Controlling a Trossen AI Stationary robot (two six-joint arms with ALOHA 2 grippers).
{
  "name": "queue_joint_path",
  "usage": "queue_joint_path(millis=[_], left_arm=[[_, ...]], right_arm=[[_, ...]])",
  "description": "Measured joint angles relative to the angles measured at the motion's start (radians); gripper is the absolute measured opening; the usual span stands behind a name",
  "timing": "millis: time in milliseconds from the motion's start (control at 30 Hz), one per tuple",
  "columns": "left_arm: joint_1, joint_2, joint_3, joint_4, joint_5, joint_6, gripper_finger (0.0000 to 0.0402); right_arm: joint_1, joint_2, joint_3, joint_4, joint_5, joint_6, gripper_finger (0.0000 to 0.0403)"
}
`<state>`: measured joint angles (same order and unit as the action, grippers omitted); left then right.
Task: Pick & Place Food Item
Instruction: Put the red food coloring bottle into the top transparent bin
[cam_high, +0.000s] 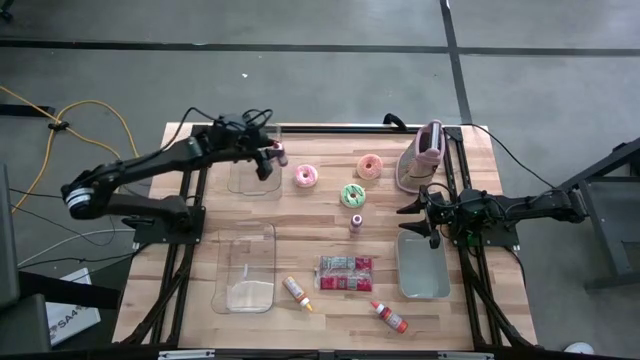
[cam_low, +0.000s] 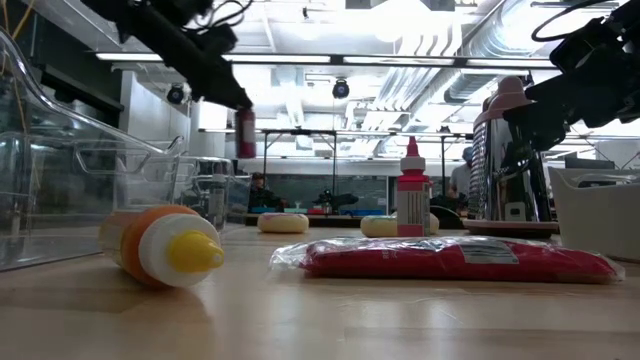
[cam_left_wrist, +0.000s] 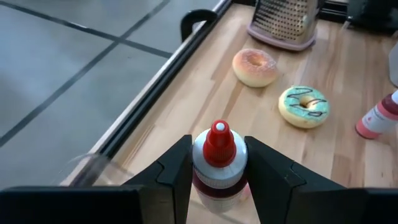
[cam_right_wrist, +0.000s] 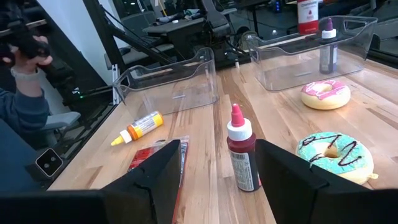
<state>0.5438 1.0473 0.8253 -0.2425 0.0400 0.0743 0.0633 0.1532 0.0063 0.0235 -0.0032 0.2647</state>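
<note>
My left gripper (cam_high: 272, 157) is shut on a small bottle (cam_left_wrist: 217, 163) with a red cap, a white collar and dark red contents. It holds the bottle above the far right corner of a clear bin (cam_high: 250, 178) at the table's far left. A pink doughnut (cam_high: 304, 177), a peach doughnut (cam_left_wrist: 254, 66) and a green-iced doughnut (cam_left_wrist: 304, 106) lie flat on the wood beyond it. My right gripper (cam_right_wrist: 217, 163) waits open at the table's right, above a grey bin (cam_high: 422, 268). Nothing is between its fingers. My left gripper pinches the bottle's body just below the white collar (cam_left_wrist: 217, 177) between its two fingers (cam_left_wrist: 176, 168). The fingers lie along the bottle and slant down from the table's left. The bottle's base sticks out past the fingertips. The bottle is lifted clear.
A second dark red bottle (cam_right_wrist: 241, 157) stands upright mid-table. A red packet (cam_high: 345, 272), an orange bottle and a red bottle (cam_high: 297, 292) (cam_high: 388, 316) lie near the front. Another clear bin (cam_high: 247, 268) sits at the near left, and a grater (cam_high: 424, 158) at the far right.
</note>
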Motion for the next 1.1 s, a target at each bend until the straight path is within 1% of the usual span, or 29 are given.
queue_joint_path(millis=[267, 433, 633, 900, 1100], left_arm=[[0.004, -0.18, -0.125, -0.014, -0.071, -0.038, 0.0122], [0.004, -0.23, -0.177, -0.031, -0.102, -0.058, 0.0122], [0.004, -0.222, -0.25, -0.024, -0.124, -0.092, 0.0122], [-0.006, -0.175, -0.371, 0.14, -0.125, -0.133, 0.0122], [-0.03, -0.104, -0.403, 0.215, -0.125, -0.136, 0.0122]], right_arm=[[0.0, 0.0, 0.0, 0.001, 0.0, 0.0, 0.0193], [0.0, 0.0, 0.0, 0.001, 0.0, 0.0, 0.0193], [0.0, 0.0, 0.0, 0.002, 0.0, 0.0, 0.0193], [0.0, 0.0, 0.0, 0.002, 0.0, 0.0, 0.0193], [0.0, 0.0, 0.0, 0.002, 0.0, 0.0, 0.0193]])
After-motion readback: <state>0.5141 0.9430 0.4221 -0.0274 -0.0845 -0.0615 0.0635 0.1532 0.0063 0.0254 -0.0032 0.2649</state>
